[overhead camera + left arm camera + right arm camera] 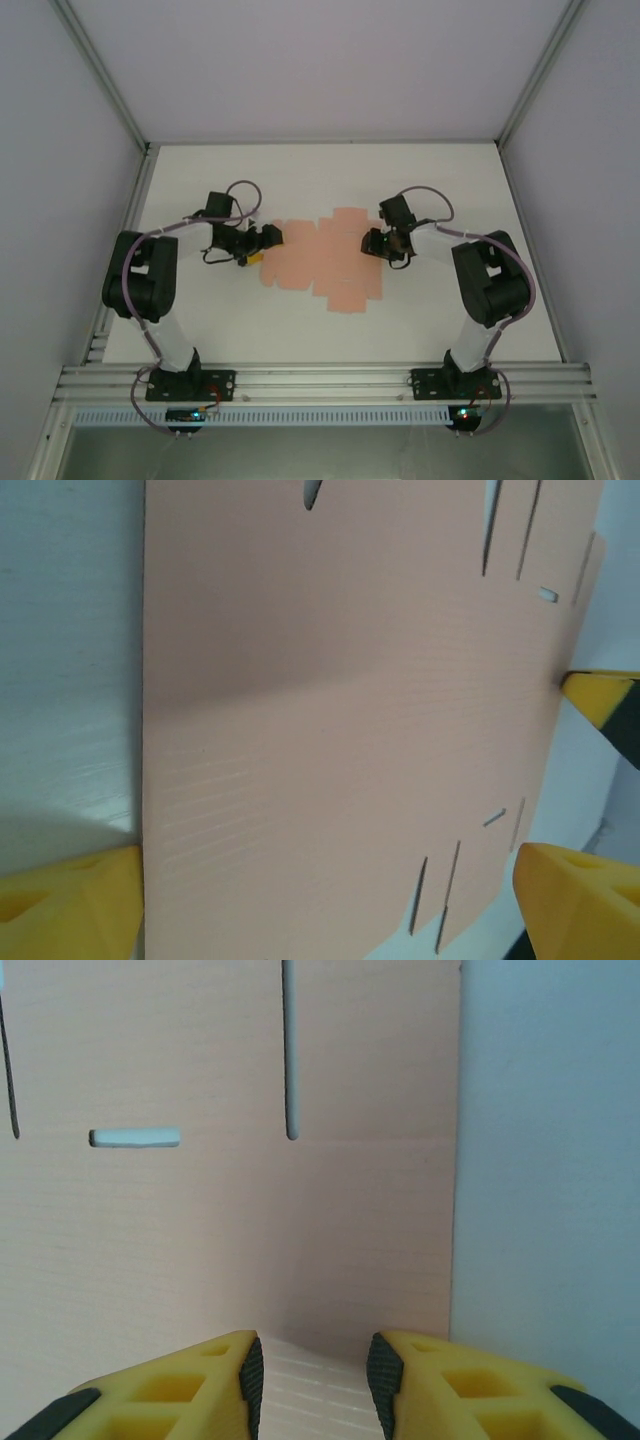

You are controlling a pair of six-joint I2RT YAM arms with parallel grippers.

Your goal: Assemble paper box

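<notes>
1. Nearest, seen from above: a silver metal rail (320, 380) along the front of the desk (330, 180), with two arm bases bolted side by side.
2. Rising from those bases: the left arm (140, 275) and the right arm (490, 275), both black and white, each trailed by a looping greyish-purple cable, both bent inward toward the middle of the white desk.
3. Between the two wrists, lying flat on the desk: the paper box (320, 262), at this point an unfolded salmon-pink sheet of thin die-cut card, flaps spread out around its edges.
4. At the sheet's left edge: the left fingers (70, 905), yellow, spread wide open, with a broad pink panel spanning the space between them. One finger's corner just beside the panel's straight edge; contact with the card impossible to tell.
5. In that same close view: thin slits cut in pairs toward the panel's right side, plus a small rectangular slot near the top right.
6. At the sheet's right edge: the right fingers (180, 1390), yellow with black ribbed pads, parted by a narrow gap, pink card visible through it. Low over a corner panel, close to its straight right-hand edge, bare desk just beside.
7. Ahead of those fingers on the card: a short horizontal slot (135, 1138) with white desk showing through, and a long narrow slit (290, 1050) running away from it.
8. Farthest: bare white desk up to its back edge, then pale walls with metal corner posts (105, 75).
</notes>
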